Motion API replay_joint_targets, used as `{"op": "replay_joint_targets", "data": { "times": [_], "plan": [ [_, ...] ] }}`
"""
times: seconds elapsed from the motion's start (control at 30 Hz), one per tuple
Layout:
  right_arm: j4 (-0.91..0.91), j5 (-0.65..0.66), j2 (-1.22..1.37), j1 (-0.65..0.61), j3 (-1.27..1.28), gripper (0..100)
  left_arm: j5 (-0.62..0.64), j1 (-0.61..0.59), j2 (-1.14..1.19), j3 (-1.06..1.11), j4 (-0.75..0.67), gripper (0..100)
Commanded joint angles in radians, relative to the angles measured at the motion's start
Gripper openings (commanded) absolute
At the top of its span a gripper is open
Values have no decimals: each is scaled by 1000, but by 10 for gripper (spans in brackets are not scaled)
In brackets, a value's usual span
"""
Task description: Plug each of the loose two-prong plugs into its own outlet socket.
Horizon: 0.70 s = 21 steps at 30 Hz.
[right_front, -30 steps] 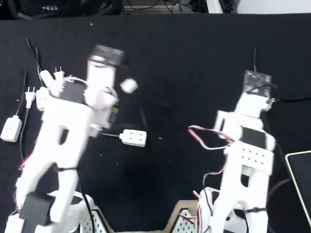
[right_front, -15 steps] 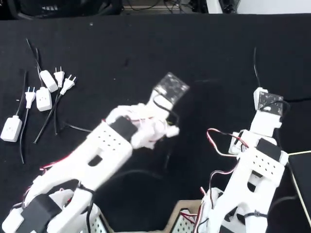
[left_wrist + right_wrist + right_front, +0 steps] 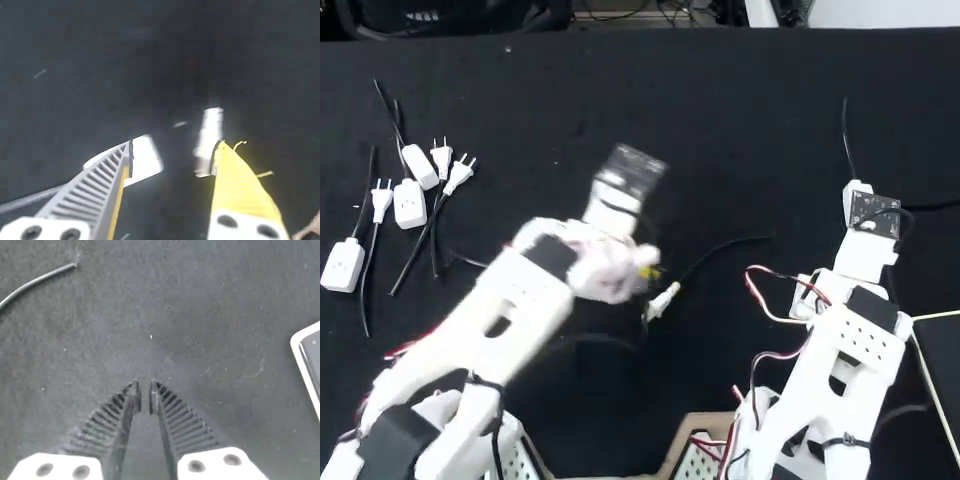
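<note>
The left arm has drawn back a little. The left pincer [image 3: 175, 146], fingers apart, hangs just beside a white two-prong plug [image 3: 663, 299] with a black cord on the black table [image 3: 740, 120]. The right pincer [image 3: 142, 391] is pressed nearly together.

surface: black table [image 3: 740, 90] | far left: three white two-prong plugs [image 3: 441, 155] and three white sockets [image 3: 410, 206] in a loose cluster, black cords trailing | middle: another white plug [image 3: 663, 298] on its black cord [image 3: 720, 248] | right: thin black cable [image 3: 844, 125]; dark-screened device [image 3: 942, 370] at the edge
</note>
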Motion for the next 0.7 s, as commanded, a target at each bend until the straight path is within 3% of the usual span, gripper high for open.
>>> {"op": "replay_joint_targets", "data": {
  "times": [0.0,0.2,0.4,0.57,0.67],
  "plan": [
    [11,60,-4,-91,-30,36,11,-226,-51,-62,98,266],
    [32,224,-4,-362,-77,46,17,-432,-48,58,110,266],
    [241,671,-4,-608,-148,248,58,-550,-48,214,-31,266],
    [295,1054,-4,-746,-99,267,135,-650,-52,340,-180,266],
    [262,1138,-4,-806,-74,267,163,-673,-48,344,-193,266]
  ]
}}
